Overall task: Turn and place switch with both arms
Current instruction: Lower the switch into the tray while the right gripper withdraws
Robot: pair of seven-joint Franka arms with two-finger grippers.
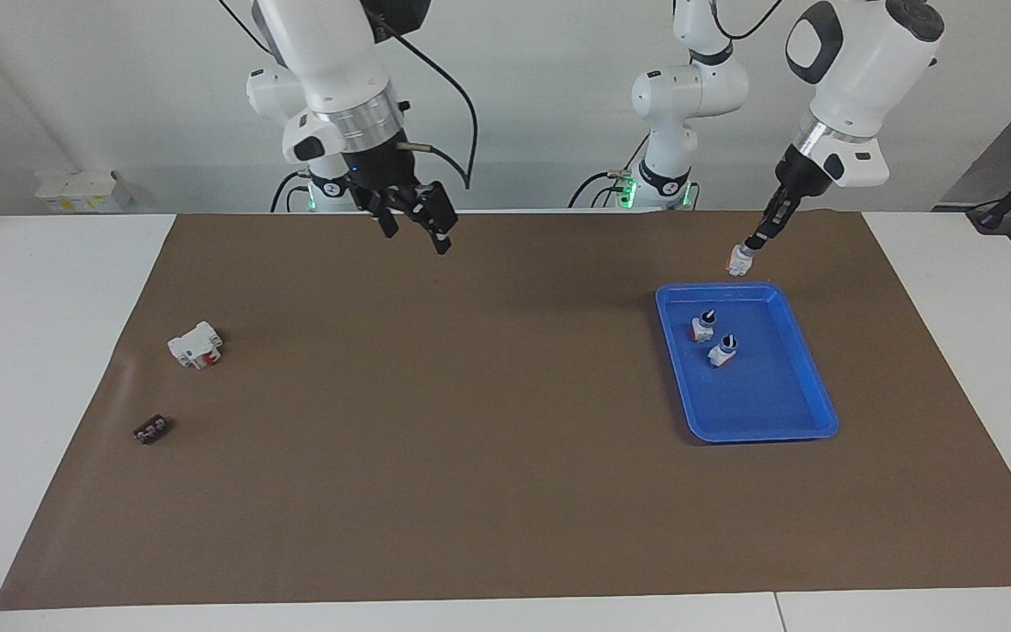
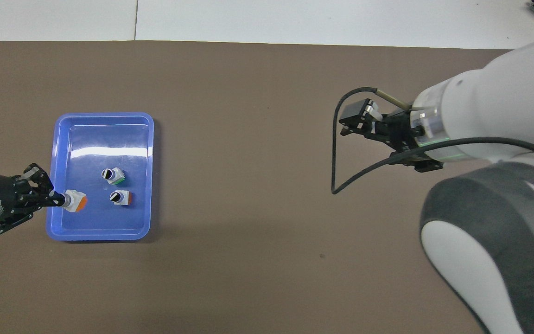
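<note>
Left gripper pinches the switch by its knob, apparently over the blue tray. Right gripper, spread and empty, is moving well apart from the tray. Lower gently, clear of the 2 switches inside.

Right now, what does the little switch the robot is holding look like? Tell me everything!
The switch is a tiny plastic-looking part with a white body and a bright orange block at its free end. The left gripper is shut on its other end and holds it in the air, orange end pointing away from the gripper, over the blue tray. Nothing else touches it.
</note>
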